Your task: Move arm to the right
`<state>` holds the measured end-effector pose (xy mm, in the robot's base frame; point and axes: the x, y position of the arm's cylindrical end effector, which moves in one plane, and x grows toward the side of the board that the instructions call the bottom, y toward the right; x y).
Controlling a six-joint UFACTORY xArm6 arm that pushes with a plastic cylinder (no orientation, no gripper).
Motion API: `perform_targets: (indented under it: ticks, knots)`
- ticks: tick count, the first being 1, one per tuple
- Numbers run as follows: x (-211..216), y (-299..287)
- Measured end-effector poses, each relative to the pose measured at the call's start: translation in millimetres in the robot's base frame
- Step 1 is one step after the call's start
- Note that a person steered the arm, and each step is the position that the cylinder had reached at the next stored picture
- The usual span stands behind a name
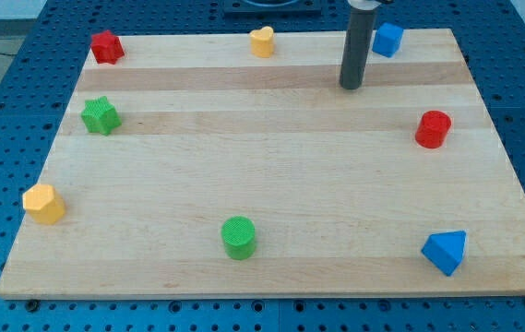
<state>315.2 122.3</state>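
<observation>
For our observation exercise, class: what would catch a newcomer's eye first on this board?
The dark rod stands near the view's top, my tip on bare wood, just left of and below the blue block. The other blocks ring the wooden board, leaving its middle bare.

Rod: straight dark grey cylinder, smooth, matte; lighter collar at top edge; my tip (351,88) flat-ended.

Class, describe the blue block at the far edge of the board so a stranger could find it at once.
Start at the wooden board and follow its edge along the view's top toward the right corner. There, just right of my tip and not touching it, sits the blue block. It is the only blue piece on that edge; the other, a blue triangle, lies at the view's bottom right.
</observation>
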Motion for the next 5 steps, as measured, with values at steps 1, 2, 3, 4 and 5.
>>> perform_targets:
  ticks: [1,2,3,4,5]
  knots:
    - [-2,29]
    - [-2,29]
    - [-2,27]
    - [-2,18]
    - [-2,11]
